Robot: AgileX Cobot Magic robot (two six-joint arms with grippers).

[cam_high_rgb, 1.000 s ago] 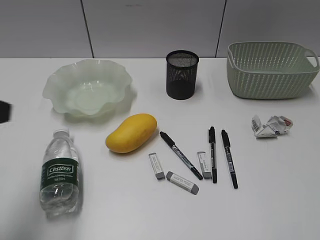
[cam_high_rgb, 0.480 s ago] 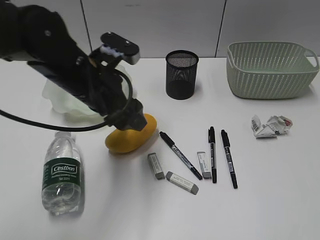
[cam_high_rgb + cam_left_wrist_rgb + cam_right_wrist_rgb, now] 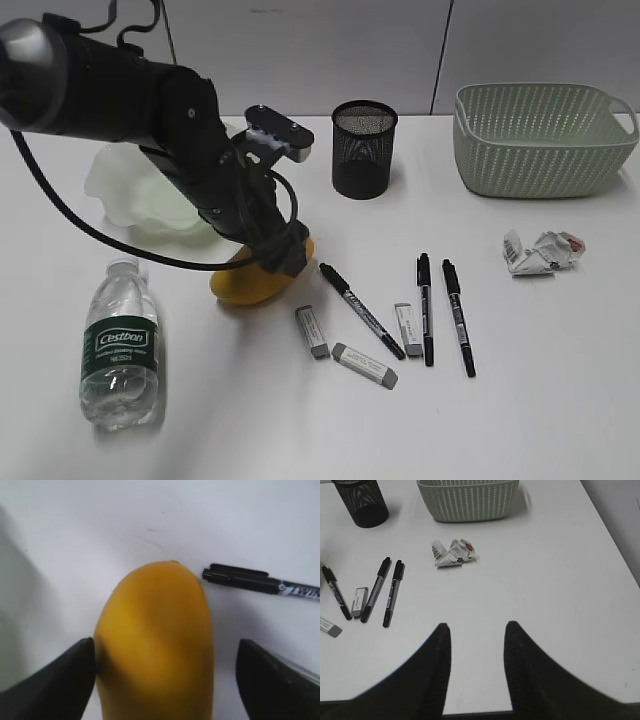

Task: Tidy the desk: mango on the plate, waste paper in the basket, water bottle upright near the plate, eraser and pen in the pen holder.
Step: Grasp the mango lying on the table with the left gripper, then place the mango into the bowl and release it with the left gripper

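Black fingers (image 3: 55, 680) of the left gripper (image 3: 160, 680) stand wide apart, one on each side of the yellow-orange mango (image 3: 155, 645), the left one at or very near the skin and the right one clear of it with white desk (image 3: 75, 525) showing in the gap. A second ago this arm was barely in the exterior view, only a dark tip at the far left edge; half a second ago it had swung in over the fruit, and now it has come down so that the jaws straddle the mango, which has not shifted from its spot. The grasp is lined up but not yet closed, in my judgement.

Just beyond the gripper's right finger lies the cap end of a black pen (image 3: 240, 577), close enough that a sloppy closure could nudge it. Behind the arm sits the pale green plate (image 3: 120, 185), near the mango, so the carry should be short. Further out, the water bottle (image 3: 120, 345) lies on its side, the erasers (image 3: 312, 331) and two more pens rest loose, and the pen holder (image 3: 364, 150), waste paper (image 3: 543, 252) and basket (image 3: 545, 140) are untouched.

The right gripper (image 3: 475, 630) hangs part-open over bare desk, holding nothing, well short of the paper ball.
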